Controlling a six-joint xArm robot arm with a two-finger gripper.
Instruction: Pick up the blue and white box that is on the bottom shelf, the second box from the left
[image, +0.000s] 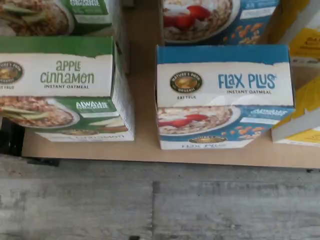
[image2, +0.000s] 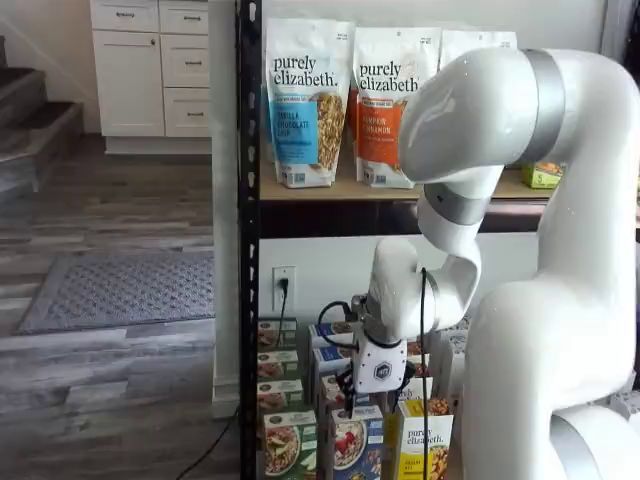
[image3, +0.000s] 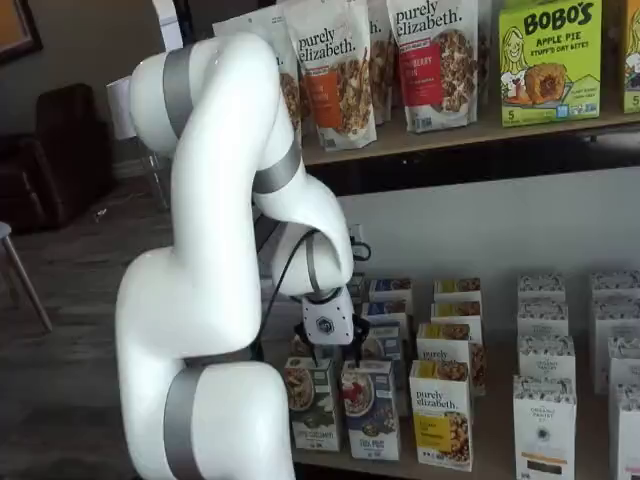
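Bottom shelf (image3: 495, 462): blue and white box (image3: 371, 408) sits front row, green carton (image3: 311, 402) at its 9 o'clock, yellow one (image3: 441, 412) at 3. Prob light, stiff cardboard w/ slick print, so pinch the narrow sides near the top. Gripper (image3: 333, 352) hovers above it, jaws wide, nothing held.

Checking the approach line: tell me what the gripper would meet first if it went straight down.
Probably the top of the blue and white box; the gripper hangs just above it, though depth is unclear.

arm (image3: 215, 250): folded, elbow high | fingers (image3: 340, 352): point down — spread open
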